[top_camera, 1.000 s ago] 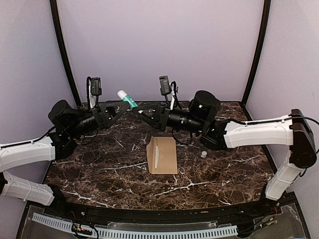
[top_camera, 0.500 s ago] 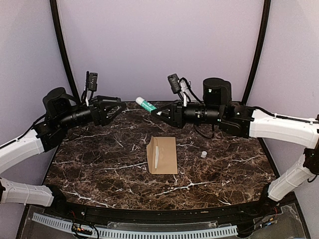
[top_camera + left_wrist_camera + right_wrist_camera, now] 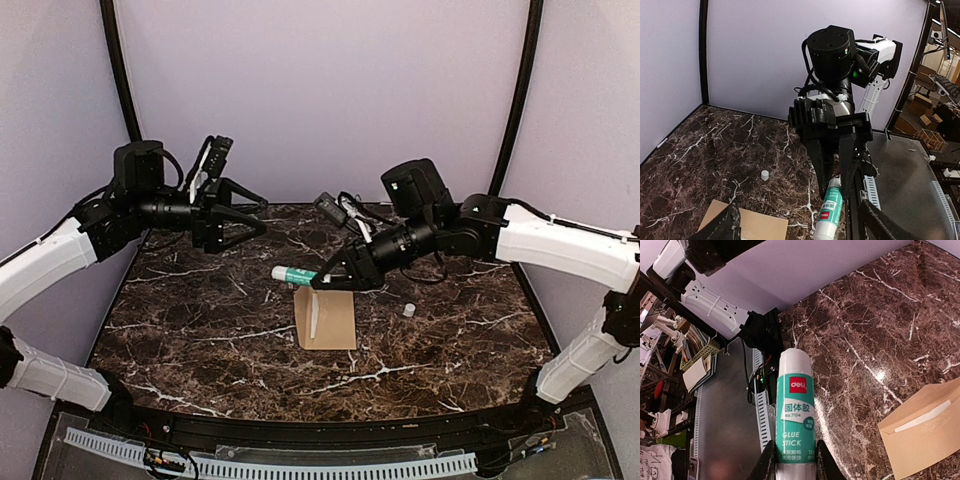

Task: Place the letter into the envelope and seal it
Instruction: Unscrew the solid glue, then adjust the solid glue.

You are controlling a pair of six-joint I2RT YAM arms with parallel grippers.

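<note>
overhead, the envelope (image 3: 326, 318) lies long axis near-to-far; right jaws grip glue stick (image 3: 296, 273) pointing left; left jaws gape empty.

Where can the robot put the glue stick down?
The table is bare on its left, from its edge to the envelope. So is the front strip below the envelope, and the right side past the little white cap. It's crowded just behind the envelope, where the glue stick hangs.

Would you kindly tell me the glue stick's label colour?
Glue stick label: teal-green, white lettering; best in right wrist view.
</note>
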